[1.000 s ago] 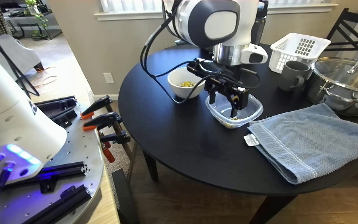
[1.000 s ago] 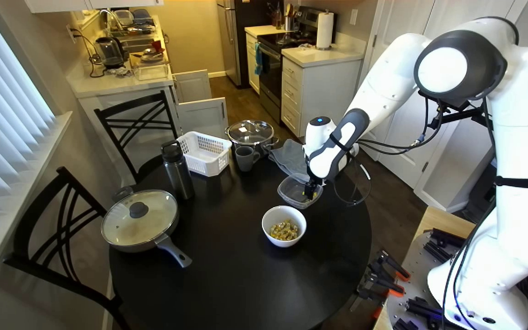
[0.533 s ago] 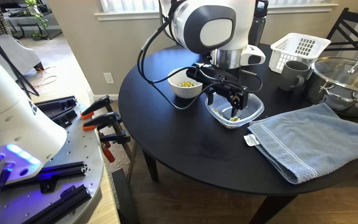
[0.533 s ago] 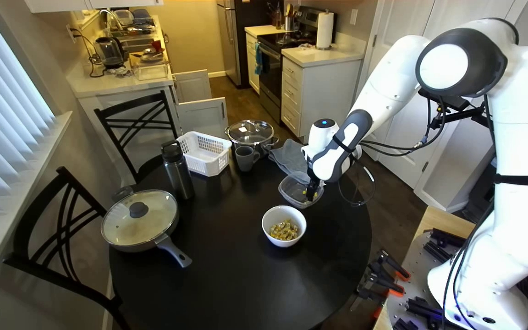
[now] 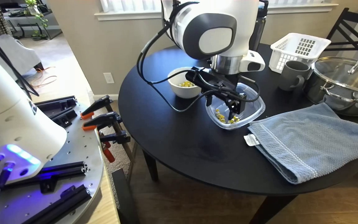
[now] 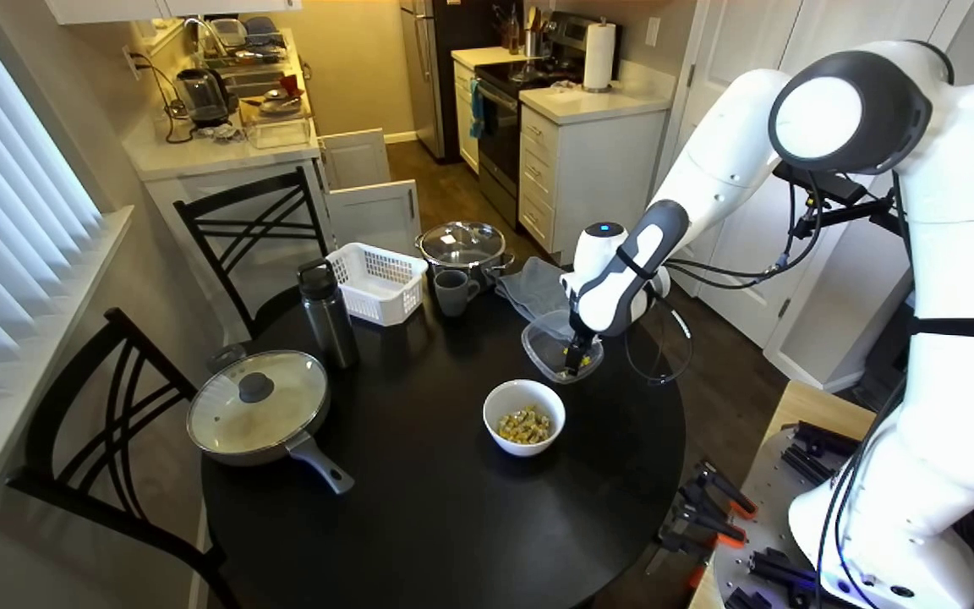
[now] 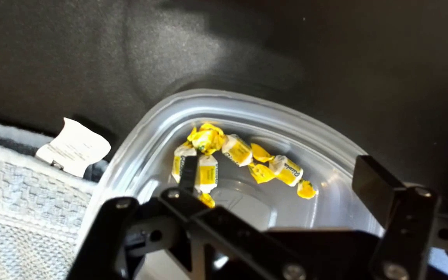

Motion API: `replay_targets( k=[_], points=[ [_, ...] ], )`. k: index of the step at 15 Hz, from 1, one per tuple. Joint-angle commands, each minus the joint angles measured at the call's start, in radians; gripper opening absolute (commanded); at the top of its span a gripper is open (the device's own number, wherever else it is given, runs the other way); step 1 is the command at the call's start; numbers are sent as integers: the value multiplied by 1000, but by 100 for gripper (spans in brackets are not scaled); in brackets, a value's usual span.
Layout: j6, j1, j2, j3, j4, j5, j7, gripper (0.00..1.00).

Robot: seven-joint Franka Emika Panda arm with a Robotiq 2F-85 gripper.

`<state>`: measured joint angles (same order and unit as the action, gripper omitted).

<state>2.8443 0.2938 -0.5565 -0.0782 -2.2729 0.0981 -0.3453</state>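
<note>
"Since nothing's pinched, how does the gripper [image 7: 275, 165] stand?"

"Fingers spread. One's down inside the tub [image 7: 212, 103] by the candies [image 7: 237, 149], can't tell if touching; other's by the rim."

"Why candies at one end?"

"Tub looks tipped; low end likely gathers them."

"And around it?"

"Towel [image 5: 315, 140] just beside. Bowl [image 5: 180, 91] opposite, more candies [image 6: 525, 425] inside, probably set there for arm's reach."

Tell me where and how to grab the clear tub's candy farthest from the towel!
Probably pinch the candy across its chubby middle, coming straight down: the clear tub is open on top, but its walls rise all around. The twisted wrapper ends look floppy and might slip.
</note>
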Motion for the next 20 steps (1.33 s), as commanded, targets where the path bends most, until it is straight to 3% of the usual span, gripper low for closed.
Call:
replay_targets(
  k=[1, 10, 20],
  points=[
    [28, 70, 30, -59, -28, -56, -78, 100],
    [19, 169, 48, -152, -29, -170, -136, 100],
    [10, -6, 13, -4, 21, -117, -13, 100]
  ],
)
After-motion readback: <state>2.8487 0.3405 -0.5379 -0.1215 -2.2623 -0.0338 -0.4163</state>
